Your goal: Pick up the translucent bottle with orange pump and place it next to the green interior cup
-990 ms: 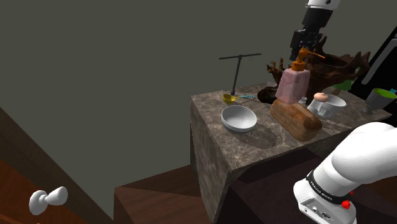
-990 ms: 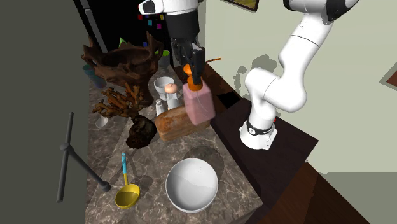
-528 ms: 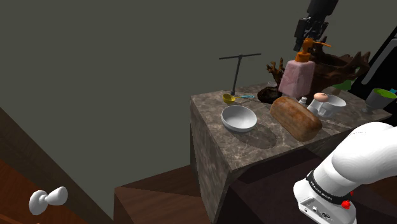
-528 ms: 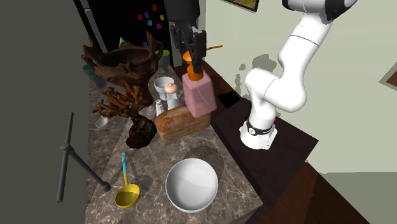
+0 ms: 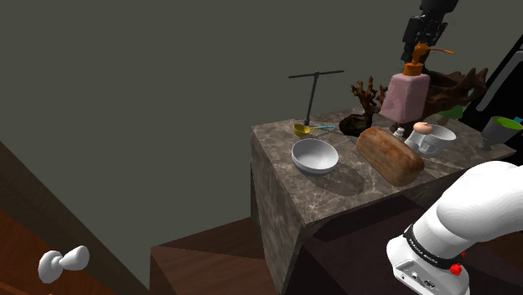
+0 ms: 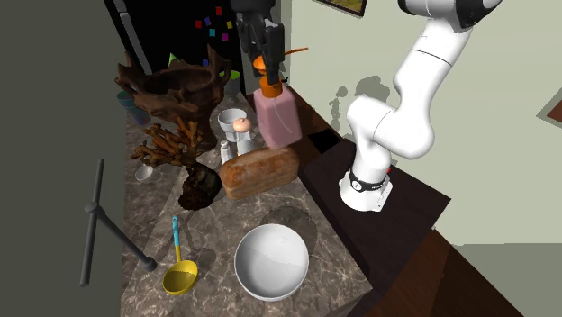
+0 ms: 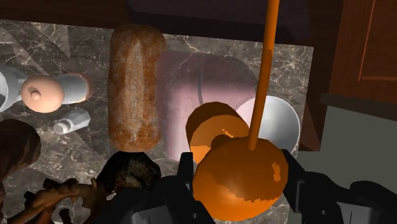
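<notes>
Nearest me, the stone counter (image 5: 277, 180) ends in a sharp front corner, and a white bowl (image 5: 314, 156) sits just in front of the brown loaf (image 5: 390, 155). That is the one roomy patch of the top.

The loaf lies lengthwise, and the pink see-through bottle (image 5: 406, 96) hangs in the air above it, off the surface, on the loaf's side toward the arm's stand. The black gripper (image 5: 416, 55) has its two fingers pinched on the orange pump (image 7: 238, 175) at the neck. I'd guess it grips there because the neck is narrow enough to clasp. The body dangles below, a little tilted, with the long spout jutting out sideways.

Just beyond the loaf stand a small shaker (image 7: 71, 121) and a white mug (image 5: 432, 134) with a peach knob on top, close together. Behind them a dark gnarled wooden bowl (image 5: 444, 88) rises high enough to catch the hanging bottle if it is carried low.

Farther still from the loaf, toward the shoulder view's right, stands the cup with the green inside (image 5: 500, 126), close to the counter's edge there. The safest way to it looks to be over the mug. Free space beside the cup seems tight, with the drop-off close by, so the set-down will want care.
</notes>
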You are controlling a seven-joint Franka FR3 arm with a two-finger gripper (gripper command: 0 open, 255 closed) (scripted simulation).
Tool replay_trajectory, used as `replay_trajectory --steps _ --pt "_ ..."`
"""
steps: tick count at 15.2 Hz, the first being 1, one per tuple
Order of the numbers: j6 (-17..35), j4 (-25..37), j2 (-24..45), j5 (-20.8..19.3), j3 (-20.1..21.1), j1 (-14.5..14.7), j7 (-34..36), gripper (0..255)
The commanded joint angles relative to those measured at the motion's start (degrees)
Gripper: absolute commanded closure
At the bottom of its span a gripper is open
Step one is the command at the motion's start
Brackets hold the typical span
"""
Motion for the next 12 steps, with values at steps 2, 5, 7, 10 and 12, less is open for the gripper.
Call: replay_trajectory --steps 2,5,7,10,12 --pt "-0.6 0.0 -0.7 -2.1 -3.2 -1.1 -4.3 255" --pt "-0.7 0.2 -0.6 -4.2 -6.6 -2.0 -8.6 255" --pt "-0.6 0.6 -0.3 -5.5 -8.9 -2.6 -11.6 255" --pt "-0.4 1.7 0.7 -7.3 -12.7 -3.3 -16.2 255" --pt "-0.2 2.7 1.7 -8.4 -15.4 -3.7 -19.4 255"
